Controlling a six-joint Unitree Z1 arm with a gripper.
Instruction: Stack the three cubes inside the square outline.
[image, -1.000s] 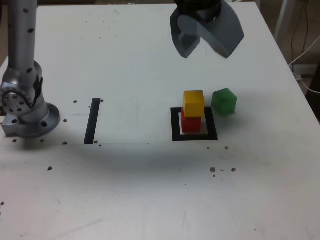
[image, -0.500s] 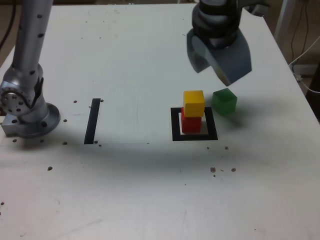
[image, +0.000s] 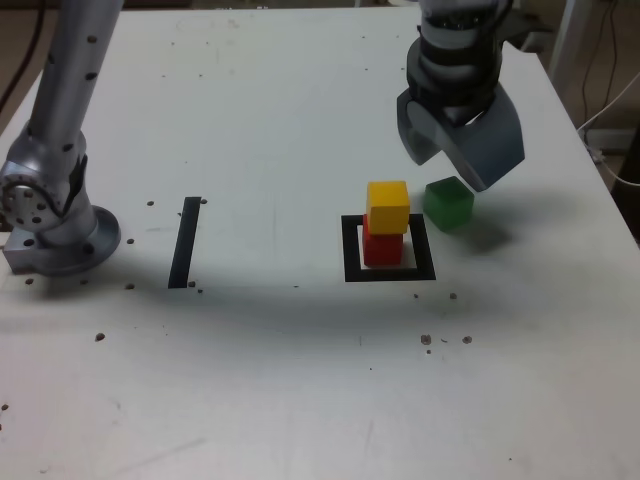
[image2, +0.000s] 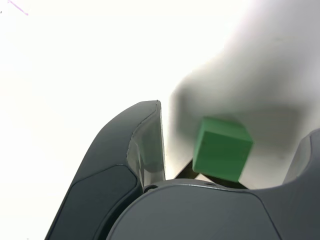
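Observation:
The yellow cube (image: 388, 206) sits on the red cube (image: 382, 246), both inside the black square outline (image: 351, 252). The green cube (image: 448, 203) rests on the table just outside the outline, on the exterior view's right of the stack. My gripper (image: 452, 165) hangs open directly above and slightly behind the green cube, not touching it. In the wrist view the green cube (image2: 221, 148) shows between the two dark fingers (image2: 145, 145), with a gap on each side.
A straight black strip (image: 185, 241) lies on the white table (image: 280, 130) to the exterior view's left. The arm's base (image: 50, 215) stands at the far left. Small dark specks dot the surface. A cable hangs past the table's right edge.
The gripper has come down and moved toward the exterior view's right, from above the stack to just over the green cube. It stays open. The cubes have not moved.

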